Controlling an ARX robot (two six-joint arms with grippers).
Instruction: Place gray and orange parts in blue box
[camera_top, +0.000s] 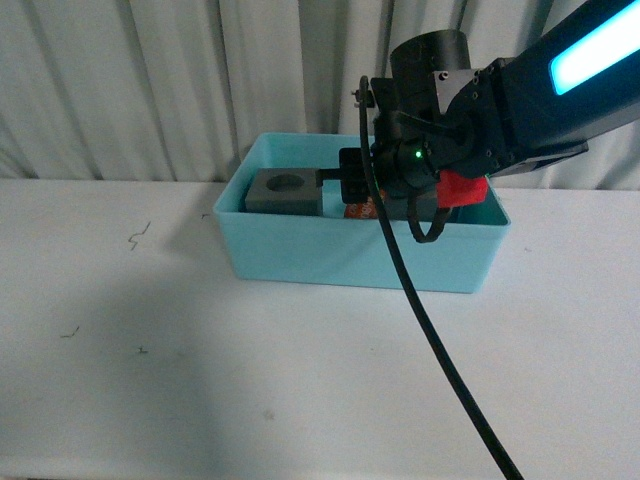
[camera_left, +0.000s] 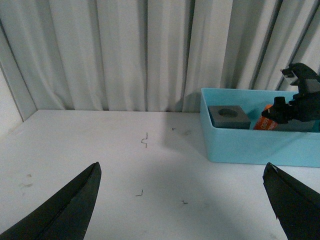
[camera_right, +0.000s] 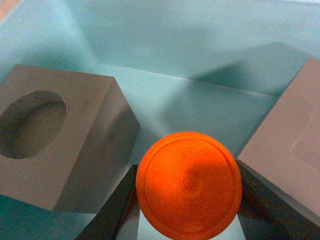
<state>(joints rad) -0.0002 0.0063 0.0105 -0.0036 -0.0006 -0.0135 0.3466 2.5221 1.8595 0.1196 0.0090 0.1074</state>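
Note:
The blue box (camera_top: 300, 262) stands on the white table. A gray cube with a round hole (camera_top: 284, 190) sits inside at its left end; it also shows in the right wrist view (camera_right: 55, 140) and the left wrist view (camera_left: 229, 116). My right gripper (camera_right: 187, 197) is inside the box, shut on the orange cylinder (camera_right: 189, 182), which also shows in the front view (camera_top: 360, 211) and the left wrist view (camera_left: 265, 121). A second gray cube (camera_right: 290, 145) sits just beside it. My left gripper (camera_left: 182, 197) is open and empty over the table, left of the box (camera_left: 250, 147).
White curtains hang behind the table. A black cable (camera_top: 430, 320) runs from the right arm down across the front of the box. Small dark marks (camera_top: 138, 238) dot the table top at the left.

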